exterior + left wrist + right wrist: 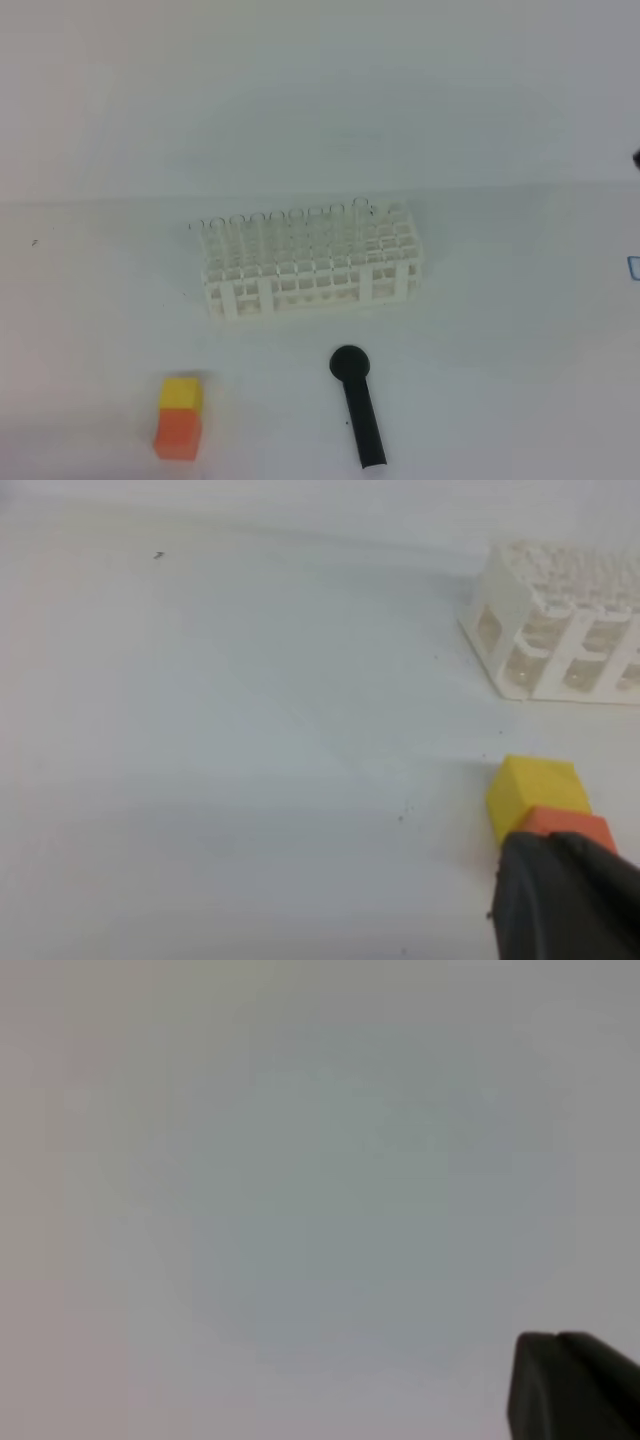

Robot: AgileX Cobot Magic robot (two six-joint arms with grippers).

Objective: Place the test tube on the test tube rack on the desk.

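Note:
The white lattice test tube rack [310, 262] stands in the middle of the white desk [500, 330]; the left wrist view shows its end [560, 630] at the upper right. A row of clear tubes [285, 217] stands along its back edge. I cannot make out a loose test tube anywhere on the desk. A dark tip of the right gripper just shows at the right edge of the high view. Only a dark tip of the left gripper [565, 895] shows at the lower right of its wrist view, shut and empty, just in front of the block. The right gripper [572, 1385] is a dark tip over a bare pale surface, shut.
A black round-headed stick [358, 405] lies in front of the rack. A small yellow-and-orange block [179, 416] sits at the front left and appears again as the block [540, 795] in the left wrist view. A tiny dark speck [158, 555] marks the desk.

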